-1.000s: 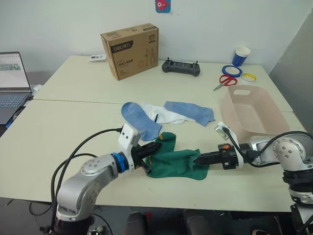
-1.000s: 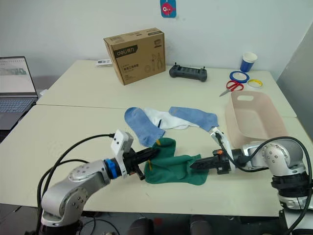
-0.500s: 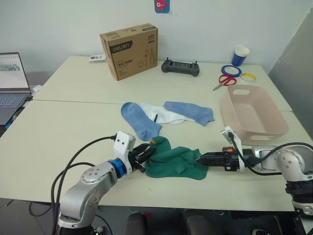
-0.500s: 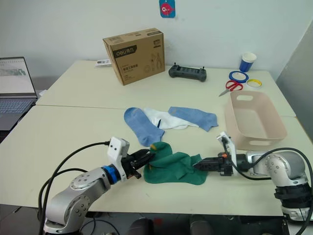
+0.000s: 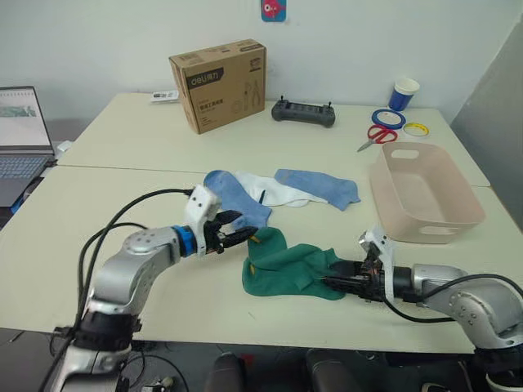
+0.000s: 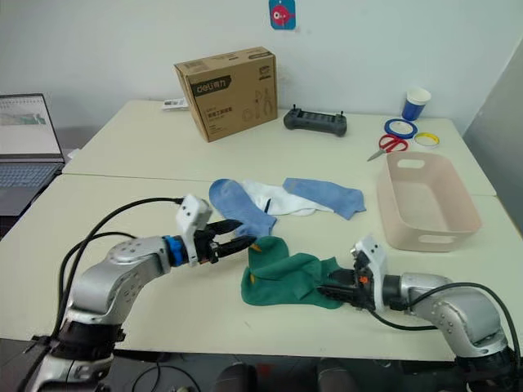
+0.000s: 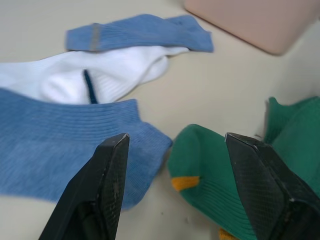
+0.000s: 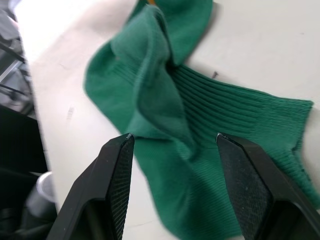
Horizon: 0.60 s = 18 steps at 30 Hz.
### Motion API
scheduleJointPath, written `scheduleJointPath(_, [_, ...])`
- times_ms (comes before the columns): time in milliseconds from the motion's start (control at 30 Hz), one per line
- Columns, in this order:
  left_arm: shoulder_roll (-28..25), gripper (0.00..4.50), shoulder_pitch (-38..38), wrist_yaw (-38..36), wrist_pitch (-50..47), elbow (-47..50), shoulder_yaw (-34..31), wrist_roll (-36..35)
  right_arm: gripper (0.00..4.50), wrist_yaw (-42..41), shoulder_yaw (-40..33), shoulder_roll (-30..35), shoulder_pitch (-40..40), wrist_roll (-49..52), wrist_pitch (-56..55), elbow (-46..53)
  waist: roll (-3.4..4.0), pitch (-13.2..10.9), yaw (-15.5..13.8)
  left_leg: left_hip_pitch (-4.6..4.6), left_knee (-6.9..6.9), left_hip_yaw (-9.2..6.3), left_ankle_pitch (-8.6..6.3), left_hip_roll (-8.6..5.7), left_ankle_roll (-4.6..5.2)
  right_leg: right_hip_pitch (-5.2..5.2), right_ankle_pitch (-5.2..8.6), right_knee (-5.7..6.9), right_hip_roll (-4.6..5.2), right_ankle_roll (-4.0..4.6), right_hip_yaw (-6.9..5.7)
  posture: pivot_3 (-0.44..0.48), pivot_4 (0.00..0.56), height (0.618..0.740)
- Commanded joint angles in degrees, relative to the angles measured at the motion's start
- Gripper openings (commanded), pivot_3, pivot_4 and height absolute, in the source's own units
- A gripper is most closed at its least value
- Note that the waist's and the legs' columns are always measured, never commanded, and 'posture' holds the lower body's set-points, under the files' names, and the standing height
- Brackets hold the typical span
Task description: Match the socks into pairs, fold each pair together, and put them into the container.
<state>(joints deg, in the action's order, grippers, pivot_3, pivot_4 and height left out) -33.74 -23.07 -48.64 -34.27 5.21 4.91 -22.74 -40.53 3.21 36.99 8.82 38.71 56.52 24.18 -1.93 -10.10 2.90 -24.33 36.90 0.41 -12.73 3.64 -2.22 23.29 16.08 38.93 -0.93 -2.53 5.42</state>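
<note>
The two dark green socks (image 5: 290, 268) are lying together as one rumpled heap near the front edge of the table (image 5: 98, 245), with the long axis running left to right between the two arms. The right gripper (image 5: 337, 285) is sitting low at the right end of this heap, its fingers spread apart over the green fabric and holding nothing. The left gripper (image 5: 239, 235) is hovering just off the left end, near the yellow-marked part; it is also spread open and empty. So each arm is standing at its own end of the pair, and the right one seems nearer to the cloth. I judge the coming move is depending on this: both ends can be taken and brought together along that axis.

Behind the green heap, toward the middle of the table, two light blue socks (image 5: 234, 200) are lying with white sock fabric (image 5: 274, 189) between them. I am counting two blue and two green; the white ones are overlapping, so I cannot tell their number. The one pink container (image 5: 418, 198) is waiting empty at the right edge.
</note>
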Motion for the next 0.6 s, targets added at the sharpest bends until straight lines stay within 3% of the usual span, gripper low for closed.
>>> scheduleJointPath(33, [-0.37, 3.17, -4.11, -4.27, 5.62, -6.73, 4.45, 4.82, 2.81, 0.46, 1.39, -0.47, -0.42, -0.97, -1.87, 3.77, 0.00, 0.00, -0.10, 0.00, 0.00, -0.02, 0.00, 0.00, 0.00, 0.00, 0.01, 0.00, -0.01, 0.01, -0.02, 0.000, 0.150, 0.740])
scheduleJointPath(133, [-0.65, 3.17, -5.46, -7.78, 7.16, -9.97, 6.98, 6.62, 2.81, 1.35, 2.74, -1.40, 0.18, -2.06, -2.37, 3.81, 0.00, 0.00, 0.15, -0.01, -0.01, -0.05, 0.00, 0.02, 0.00, 0.02, 0.01, 0.02, -0.03, 0.01, -0.03, 0.000, 0.150, 0.740])
scheduleJointPath(233, [-0.26, 2.59, -5.51, -9.13, 8.54, -10.90, 6.74, 7.00, 2.20, 2.26, 2.48, -2.69, 0.72, -1.98, -2.33, 3.35, 0.00, 0.00, 0.21, -0.01, -0.01, -0.06, 0.00, 0.03, 0.00, 0.02, 0.01, 0.04, -0.03, 0.01, -0.03, 0.000, 0.150, 0.740])
scheduleJointPath(433, [0.31, 0.69, -5.17, -8.82, 7.56, -9.70, 4.50, 5.91, 0.06, 2.37, 1.83, -3.26, 1.35, -0.87, -1.44, 3.43, 0.00, 0.00, 0.09, -0.02, 0.02, -0.06, 0.00, 0.03, 0.00, 0.00, 0.01, 0.04, -0.01, 0.01, -0.04, 0.000, 0.150, 0.740])
scheduleJointPath(500, [0.15, 0.06, -4.45, -8.95, 7.42, -9.04, 3.99, 5.58, 0.00, 2.22, 1.79, -3.12, 1.23, -1.02, -1.62, 3.33, 0.00, 0.00, 0.11, -0.01, 0.02, -0.06, 0.00, 0.03, 0.00, 0.00, 0.01, 0.04, -0.01, 0.01, -0.04, 0.000, 0.150, 0.740])
scheduleJointPath(600, [-0.43, 0.02, -3.40, -8.78, 6.81, -7.23, 2.71, 4.68, 0.00, 1.31, 1.11, -2.25, 1.00, -0.53, -1.52, 3.41, 0.00, 0.00, 0.12, -0.02, 0.02, -0.07, 0.00, 0.04, 0.00, 0.00, 0.01, 0.05, -0.02, 0.01, -0.04, 0.000, 0.150, 0.740])
